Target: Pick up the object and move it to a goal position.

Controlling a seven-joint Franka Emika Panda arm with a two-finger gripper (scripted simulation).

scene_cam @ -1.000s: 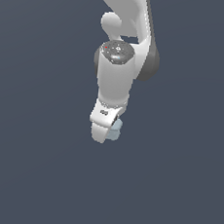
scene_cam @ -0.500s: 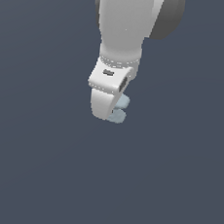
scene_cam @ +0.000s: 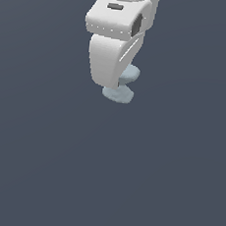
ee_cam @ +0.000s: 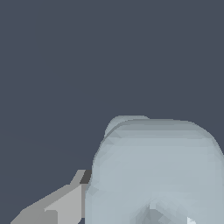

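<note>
Pale blue-grey spool-like object (scene_cam: 120,88) sits at the gripper (scene_cam: 119,83) tip, upper middle of the exterior view, against plain dark grey background. Two round flanges show: one low, just under the fingertips, one higher toward the exterior view's right, partly hidden behind the white finger (scene_cam: 106,60). Long axis looks tilted, running from lower flange up and toward the exterior view's right, though much of the narrow middle is covered. Jaws look pinched on the spool's middle; second finger hidden. Arm comes down from the top edge, hand pointing roughly downward, slightly slanted. Wrist view: object (ee_cam: 157,170) fills the near corner, one grey fingertip (ee_cam: 65,203) touching beside it.
</note>
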